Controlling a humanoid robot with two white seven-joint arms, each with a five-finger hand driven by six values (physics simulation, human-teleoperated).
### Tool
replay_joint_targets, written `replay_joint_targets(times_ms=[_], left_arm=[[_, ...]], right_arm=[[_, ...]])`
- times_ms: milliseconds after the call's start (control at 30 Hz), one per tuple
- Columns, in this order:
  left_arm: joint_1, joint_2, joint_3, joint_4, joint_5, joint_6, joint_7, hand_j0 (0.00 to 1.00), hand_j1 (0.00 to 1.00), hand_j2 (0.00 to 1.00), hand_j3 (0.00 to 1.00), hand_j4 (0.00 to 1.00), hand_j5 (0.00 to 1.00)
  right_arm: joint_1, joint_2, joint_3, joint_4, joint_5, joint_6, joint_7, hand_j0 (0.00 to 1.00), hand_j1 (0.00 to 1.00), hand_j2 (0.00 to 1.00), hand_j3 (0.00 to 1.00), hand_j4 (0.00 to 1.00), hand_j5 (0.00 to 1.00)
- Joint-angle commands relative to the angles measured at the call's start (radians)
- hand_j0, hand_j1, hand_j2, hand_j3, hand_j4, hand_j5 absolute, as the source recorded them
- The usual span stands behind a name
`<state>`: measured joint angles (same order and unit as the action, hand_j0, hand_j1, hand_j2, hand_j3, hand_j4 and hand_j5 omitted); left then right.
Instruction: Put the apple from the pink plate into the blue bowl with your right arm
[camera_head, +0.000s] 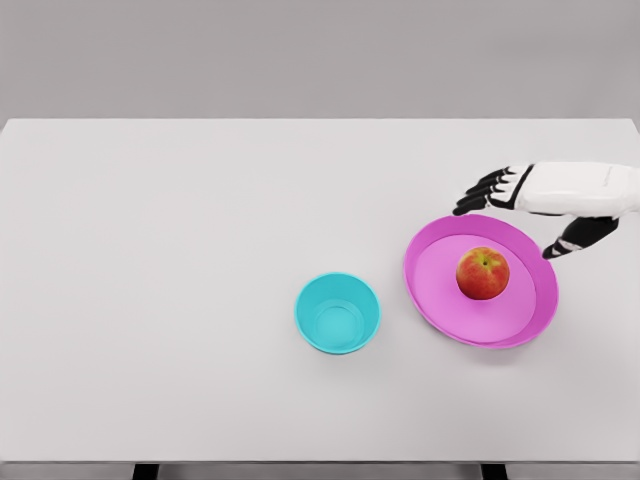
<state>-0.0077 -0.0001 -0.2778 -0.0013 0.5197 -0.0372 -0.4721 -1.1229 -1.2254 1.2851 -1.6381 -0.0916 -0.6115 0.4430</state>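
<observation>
I see a white table (180, 300) filling nearly all my view, its far edge running straight across at 12 o'clock. Behind it stands a plain grey wall (320, 55). Two dark legs (146, 471) show at 6 o'clock.

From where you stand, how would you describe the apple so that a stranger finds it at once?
Look at the white table and go to its right side, where a pink plate lies beside a blue bowl. The apple sits on that plate, just below the open right hand. It is the only round, red-and-yellow thing there.
</observation>
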Motion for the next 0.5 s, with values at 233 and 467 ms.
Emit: replay_joint_targets(times_ms=[233, 467], left_arm=[[0.0, 0.0, 0.0, 0.0, 0.0, 0.0, 0.0, 1.0, 1.0, 1.0, 1.0, 1.0, 1.0], [0.0, 0.0, 0.0, 0.0, 0.0, -0.001, 0.0, 1.0, 1.0, 1.0, 1.0, 1.0, 1.0]], right_arm=[[-0.011, 0.09, 0.169, 0.066, -0.017, 0.122, -0.021, 1.0, 1.0, 1.0, 1.0, 1.0, 1.0], [-0.012, 0.089, 0.183, 0.067, -0.01, 0.156, -0.007, 1.0, 1.0, 1.0, 1.0, 1.0, 1.0]])
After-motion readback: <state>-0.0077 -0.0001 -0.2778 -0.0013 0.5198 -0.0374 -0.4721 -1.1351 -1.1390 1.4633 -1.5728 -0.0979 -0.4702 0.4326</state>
